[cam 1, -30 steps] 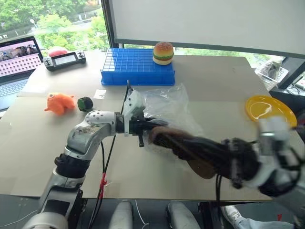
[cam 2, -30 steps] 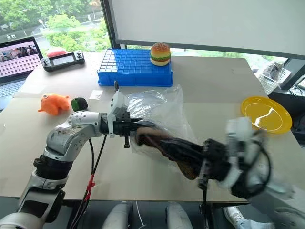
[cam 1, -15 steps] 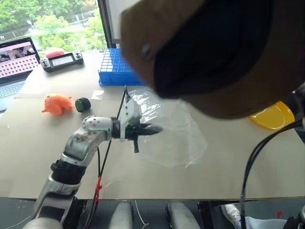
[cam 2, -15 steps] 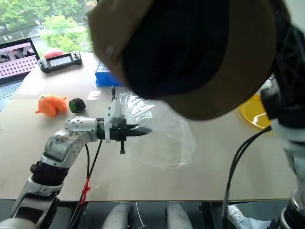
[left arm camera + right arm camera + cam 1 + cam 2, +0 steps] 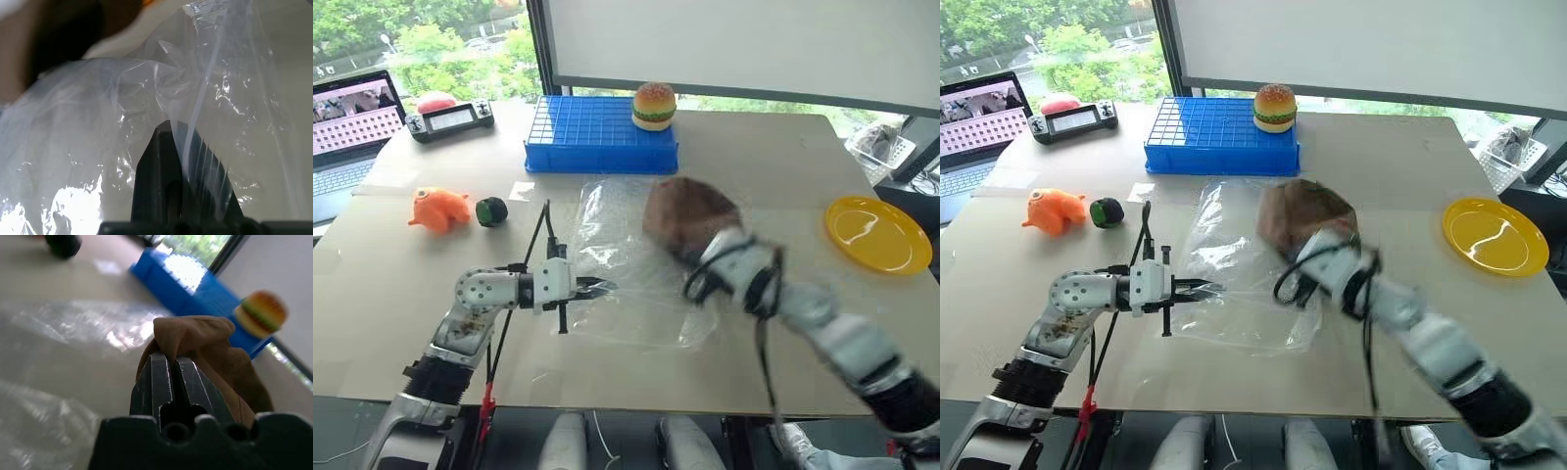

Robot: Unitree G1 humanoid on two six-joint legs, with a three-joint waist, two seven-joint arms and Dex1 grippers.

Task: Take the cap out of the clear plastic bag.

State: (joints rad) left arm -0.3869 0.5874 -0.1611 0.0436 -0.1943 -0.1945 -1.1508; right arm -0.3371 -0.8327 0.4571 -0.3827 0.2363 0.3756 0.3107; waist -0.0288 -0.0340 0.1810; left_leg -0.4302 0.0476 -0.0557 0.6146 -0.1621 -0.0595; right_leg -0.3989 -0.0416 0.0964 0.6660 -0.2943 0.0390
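The right pincer (image 5: 173,364) is clamped shut on a fold of the cap (image 5: 1301,212), and the brown fabric bunches over and beyond its fingertips. The cap is out of the clear plastic bag (image 5: 1234,294), which lies flattened on the tabletop (image 5: 1410,166) beneath and beside that pincer. The left pincer (image 5: 1203,288) is closed on the near edge of the bag, with film caught between its fingers (image 5: 164,147) and the rest of the plastic spreading away ahead of it toward the cap.

Judging from this, the removal is essentially done, and what is left is to part the two things cleanly. The cap looks soft and floppy, so its free edge could drag the light film along. The sound way is for the left pincer to hold the bag pinned low while the right one carries the cap away from it, toward the bare tabletop on the yellow plate (image 5: 1494,236) side, and sets it down well apart from the plastic. The blue crate (image 5: 1222,137) with the toy burger (image 5: 1274,108) stands beyond the right pincer; the cap should stay short of it. The orange toy (image 5: 1055,211) and the small dark ball (image 5: 1107,211) sit far off past the left arm, out of the way.
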